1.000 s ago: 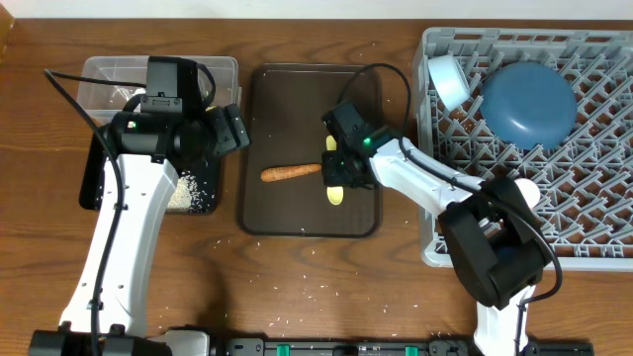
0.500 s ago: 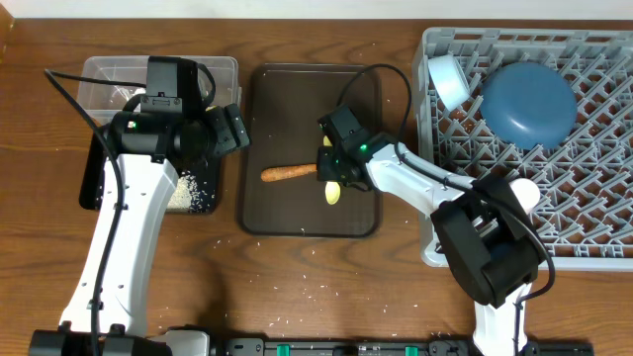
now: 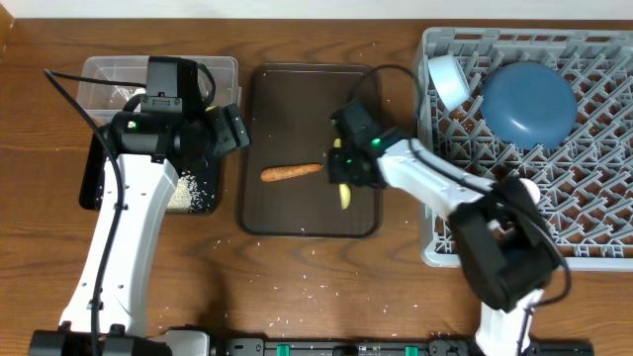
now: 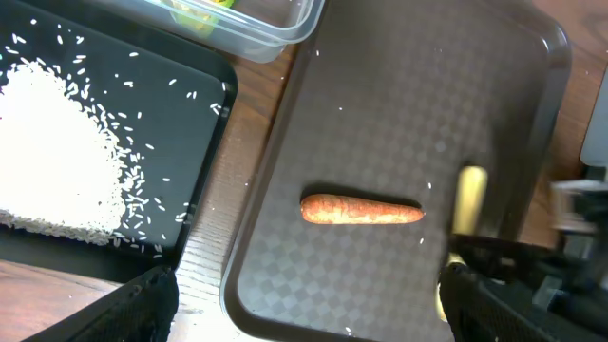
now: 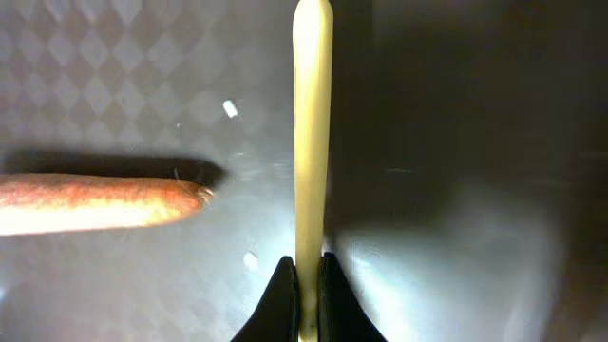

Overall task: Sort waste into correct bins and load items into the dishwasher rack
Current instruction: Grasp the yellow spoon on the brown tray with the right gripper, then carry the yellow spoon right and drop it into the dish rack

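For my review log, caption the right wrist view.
Right gripper shut on the yellow spoon over the brown tray, with the carrot lying nearby.

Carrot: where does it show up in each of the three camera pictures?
Overhead: carrot on the tray, left of the spoon.
Left wrist: carrot lower centre, spoon at right.
Right wrist: carrot at left edge, spoon down the centre.
Shared landmark: the spoon.

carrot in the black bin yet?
No, the carrot lies on the brown serving tray, apart from the black tray with the rice.
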Robot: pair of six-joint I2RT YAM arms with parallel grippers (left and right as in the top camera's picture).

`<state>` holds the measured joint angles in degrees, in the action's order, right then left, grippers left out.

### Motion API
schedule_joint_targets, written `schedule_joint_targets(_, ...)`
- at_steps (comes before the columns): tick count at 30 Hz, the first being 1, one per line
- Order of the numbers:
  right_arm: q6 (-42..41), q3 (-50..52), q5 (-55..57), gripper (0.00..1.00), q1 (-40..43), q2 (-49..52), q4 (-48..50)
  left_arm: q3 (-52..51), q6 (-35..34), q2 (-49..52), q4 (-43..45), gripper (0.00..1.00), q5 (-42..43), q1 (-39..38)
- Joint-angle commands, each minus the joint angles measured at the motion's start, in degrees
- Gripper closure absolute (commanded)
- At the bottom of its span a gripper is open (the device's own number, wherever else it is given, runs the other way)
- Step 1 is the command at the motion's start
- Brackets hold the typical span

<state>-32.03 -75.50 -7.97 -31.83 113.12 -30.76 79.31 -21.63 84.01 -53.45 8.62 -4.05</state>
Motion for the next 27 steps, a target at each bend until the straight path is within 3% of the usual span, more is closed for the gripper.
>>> schedule_joint_targets(1,6.14,-0.2,0.42,0.99,3.72,-9.68,-1.2,0.37,-0.04,0.2,-0.09,0.1,-0.33,0.24)
schedule_joint_targets(7,15.34,-0.2,1.57,0.99,11.8,-22.58,-6.12,0.37,-0.07,0.2,-0.09,0.1,-0.33,0.24)
schedule_joint_targets(12,21.18,-0.17,11.06,0.99,18.14,-28.13,-11.65,0.37,-0.04,0.2,-0.09,0.1,-0.33,0.24)
schedule_joint_targets(17,26.51,0.9,16.37,0.99,22.32,-26.03,-12.26,0.37,-0.07,0.2,-0.09,0.1,-0.33,0.24)
schedule_joint_targets(25,33.09,4.76,16.31,0.99,23.12,-17.29,-2.58,0.37,-0.07,0.2,-0.09,0.1,-0.33,0.24)
schedule_joint_targets(27,33.42,4.74,16.26,0.94,23.15,-15.8,-1.31,0.37,-0.07,0.2,-0.09,0.1,-0.33,0.24)
